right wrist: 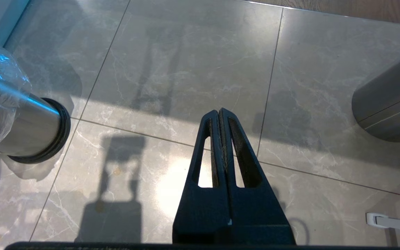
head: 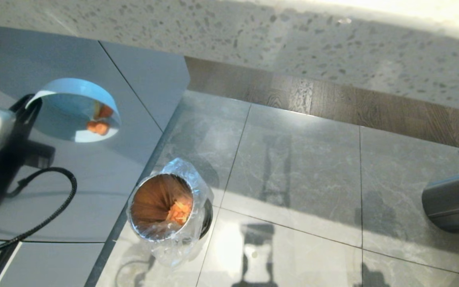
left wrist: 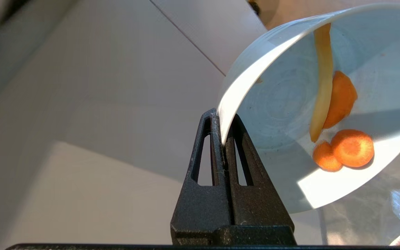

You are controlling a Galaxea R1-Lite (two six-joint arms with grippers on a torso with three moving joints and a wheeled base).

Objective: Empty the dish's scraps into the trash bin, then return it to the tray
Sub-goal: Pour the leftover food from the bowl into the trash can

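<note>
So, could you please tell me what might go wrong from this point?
1. The left tool pinches only the thin rim of the tilted dish, so it might slip or twist.
2. The dish is in front of the cabinet, not over the trash bin, so the scraps near the low edge could spill short.

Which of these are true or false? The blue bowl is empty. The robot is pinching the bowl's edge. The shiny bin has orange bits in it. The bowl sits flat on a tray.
1. The blue bowl is empty: false. Orange carrot pieces and a pale stick are in it.
2. The left gripper pinches the bowl's rim: true.
3. The shiny bin holds orange bits: true.
4. The bowl sits flat on a tray: false. It is held up, tilted; no tray is in view.
5. The right gripper holds something: false. It is shut, with nothing between its fingers, above the floor.
</note>
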